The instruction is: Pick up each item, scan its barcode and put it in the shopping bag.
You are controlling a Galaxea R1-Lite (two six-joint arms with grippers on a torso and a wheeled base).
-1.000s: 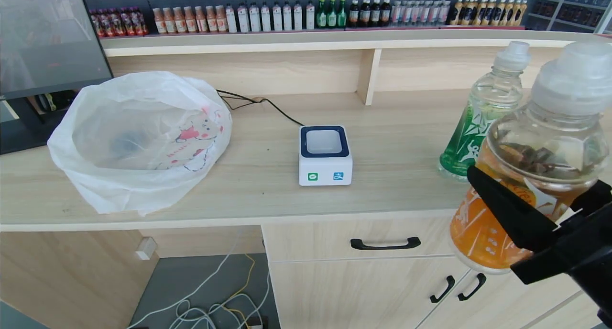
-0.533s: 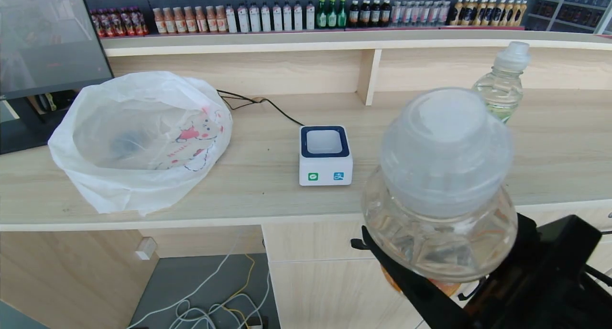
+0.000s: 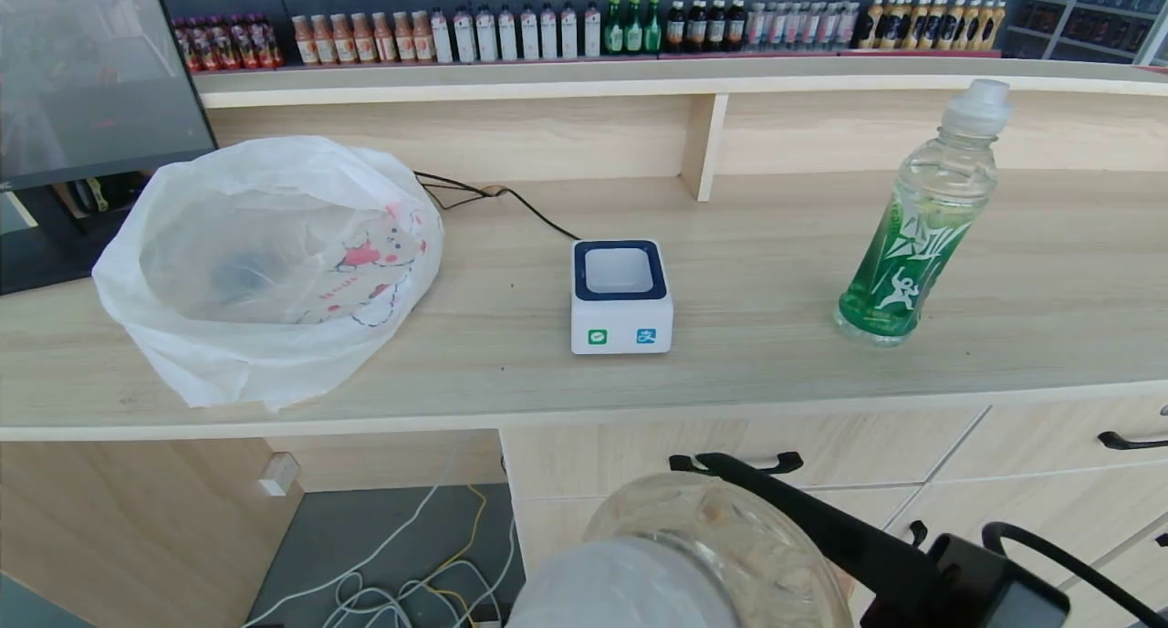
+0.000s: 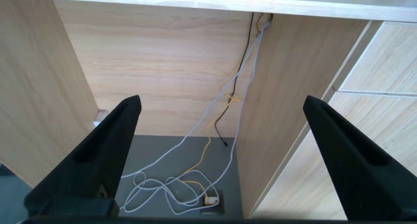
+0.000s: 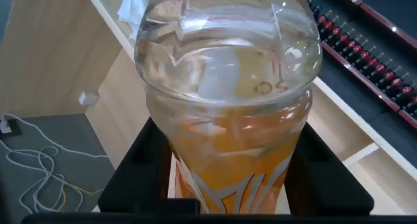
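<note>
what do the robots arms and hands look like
Both are matte black. The left hand has two long flat fingers tapering to blunt tips; the right hand has the same black fingers, with a thin black cable looping behind it. No markings show.

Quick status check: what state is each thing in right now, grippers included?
orange bottle: capped, clamped between the fingers, off the counter.
right gripper: shut on orange bottle.
left gripper: open, empty, below the counter top.
green bottle: capped, upright on the counter.
shopping bag: mouth open, on the counter.
scanner: on the counter, nothing over it.
</note>
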